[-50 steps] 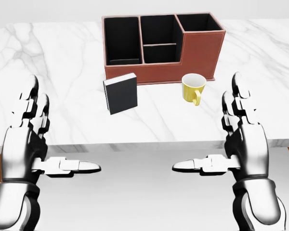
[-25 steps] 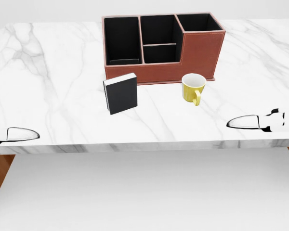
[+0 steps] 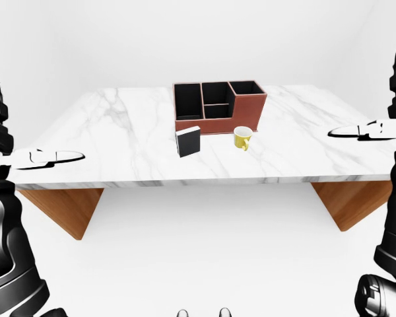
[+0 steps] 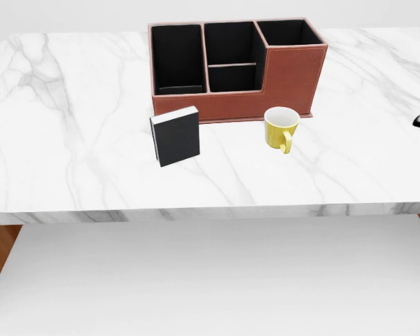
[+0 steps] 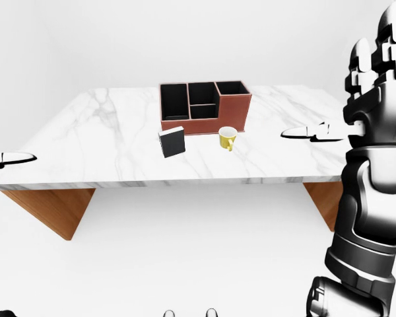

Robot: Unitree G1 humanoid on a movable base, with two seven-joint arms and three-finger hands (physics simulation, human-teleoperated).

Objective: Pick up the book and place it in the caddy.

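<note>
Our hands are raised wide at both sides, fingers spread, holding nothing.

In left-eye view the left hand (image 3: pixel 3 142) stands upright at the edge. In head view the book (image 4: pixel 175 136) stands on the table (image 4: pixel 70 133), just below the caddy (image 4: pixel 235 68). In right-eye view the right hand (image 5: pixel 373 86) points up.

1. I see a white marble tabletop (image 3: pixel 119 132) with grey veins running across it; it spans most of the left-eye view.
2. Under it, I make out two brown wooden supports, wedge-shaped: the left support (image 3: pixel 66 208) and the right support (image 3: pixel 350 201), each tapering downward.
3. The floor (image 3: pixel 204 251) reads as plain white, with no visible seams.
4. The wall (image 3: pixel 185 39) past the tabletop is blank and pale.
5. Light looks even and soft, shadows faint.
</note>
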